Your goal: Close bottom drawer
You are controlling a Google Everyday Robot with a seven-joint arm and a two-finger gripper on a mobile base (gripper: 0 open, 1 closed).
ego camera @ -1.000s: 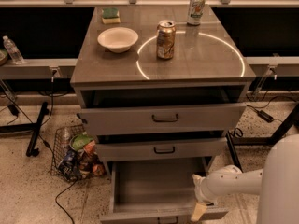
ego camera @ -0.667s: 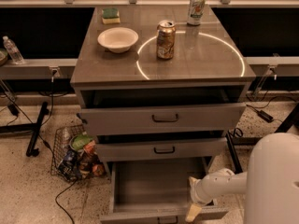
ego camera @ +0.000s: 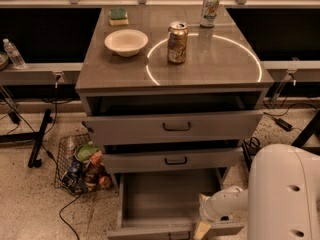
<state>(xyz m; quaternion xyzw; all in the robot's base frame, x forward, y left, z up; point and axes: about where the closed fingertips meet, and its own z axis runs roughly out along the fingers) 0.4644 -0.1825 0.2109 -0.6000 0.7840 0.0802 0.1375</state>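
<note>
The bottom drawer (ego camera: 165, 199) of the grey cabinet (ego camera: 125, 76) is pulled far out, and its grey box interior is bare. Its front panel (ego camera: 145, 232) lies at the lower edge of the view. My gripper (ego camera: 202, 223) is at the drawer's front right corner, just above the front panel, on the end of my white arm (ego camera: 225, 206). The mid-sized middle drawer (ego camera: 172, 160) and the tall top drawer (ego camera: 175, 126) above it are each slightly open.
On the cabinet top stand a white bowl (ego camera: 126, 41), a drink can (ego camera: 177, 43), a second can (ego camera: 210, 8) and a sponge (ego camera: 118, 16). A wire basket (ego camera: 80, 164) of items sits on the floor to the left. My white arm body (ego camera: 285, 194) fills the lower right.
My gripper has moved a little left and down along the bottom drawer's front right corner. My white arm body now fills more of the lower right. The drawer looks as open as before.
</note>
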